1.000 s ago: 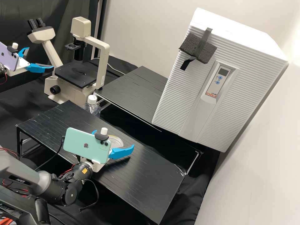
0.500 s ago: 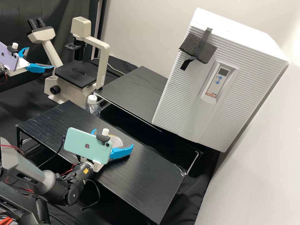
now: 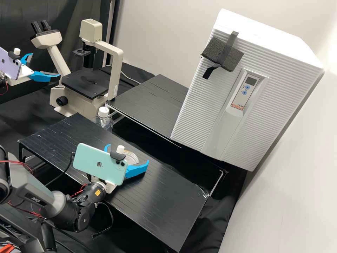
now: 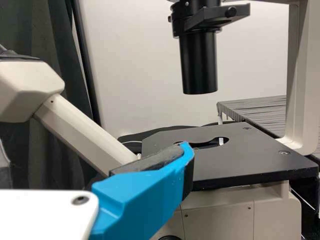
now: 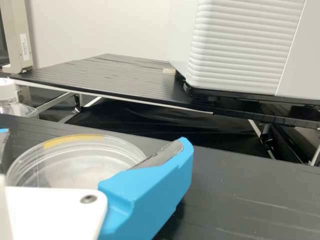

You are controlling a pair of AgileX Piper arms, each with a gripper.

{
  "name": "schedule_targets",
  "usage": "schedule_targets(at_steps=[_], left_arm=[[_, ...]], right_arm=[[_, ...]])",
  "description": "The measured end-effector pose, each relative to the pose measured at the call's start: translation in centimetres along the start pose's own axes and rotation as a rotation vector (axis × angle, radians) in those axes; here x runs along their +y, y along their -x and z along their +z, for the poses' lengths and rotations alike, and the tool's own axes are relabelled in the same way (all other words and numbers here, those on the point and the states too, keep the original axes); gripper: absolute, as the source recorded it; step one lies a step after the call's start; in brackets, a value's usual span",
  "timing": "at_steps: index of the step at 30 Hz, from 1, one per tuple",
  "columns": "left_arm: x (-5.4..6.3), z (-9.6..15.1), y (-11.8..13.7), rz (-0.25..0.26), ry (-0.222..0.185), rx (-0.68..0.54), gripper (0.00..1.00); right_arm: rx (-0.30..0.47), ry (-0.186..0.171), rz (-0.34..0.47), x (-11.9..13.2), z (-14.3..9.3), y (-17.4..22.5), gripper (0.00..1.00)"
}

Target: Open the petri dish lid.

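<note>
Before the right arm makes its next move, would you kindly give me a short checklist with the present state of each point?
1. Right gripper open: ok, its fingers stand apart.
2. Petri dish between those fingers: ok, one to either side.
3. Petri dish resting on the black platform: ok.
4. Lid gripped: not ok, the fingers are not closed on the dish.
5. Lid seated on the dish: cannot tell, as the clear walls hide any seam.
6. Left gripper out of the way: ok, it is over by the microscope.
</note>
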Motion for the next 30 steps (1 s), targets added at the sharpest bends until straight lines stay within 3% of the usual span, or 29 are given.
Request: schedule_targets(at_steps=[18, 30], left_arm=[[0.0, 0.0, 0.0, 0.000, 0.000, 0.000, 1.00], [0.0, 0.0, 0.0, 0.000, 0.000, 0.000, 1.00]], right_arm=[[-0.001, 0.005, 0.018, 0.3, 0.0, 0.3, 0.00], [-0.011, 0.002, 0.127, 1.8, 0.0, 1.5, 0.00]])
